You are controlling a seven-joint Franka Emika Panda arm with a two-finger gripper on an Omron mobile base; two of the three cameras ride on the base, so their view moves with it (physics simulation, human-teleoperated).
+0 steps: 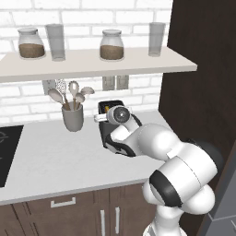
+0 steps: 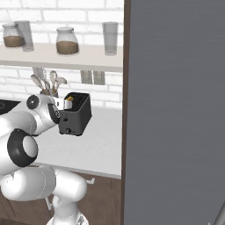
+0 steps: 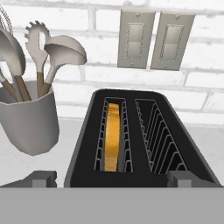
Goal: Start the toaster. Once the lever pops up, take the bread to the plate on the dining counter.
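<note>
Utensil cup (image 3: 28, 118) at frame left. Toaster (image 3: 140, 144) centre frame on worktop (image 1: 46, 156); bread (image 3: 113, 135) in its left slot. End effector (image 3: 111, 178) spread, above toaster's near end. Judgement: find the lever first, press straight down.

Bread (image 3: 112, 136) in toaster's (image 3: 140, 144) left slot (utensil cup (image 3: 27, 117) just left).

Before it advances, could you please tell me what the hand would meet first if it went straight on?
Most likely the toaster: the hand points at its top, near the bread; depth unclear.
</note>
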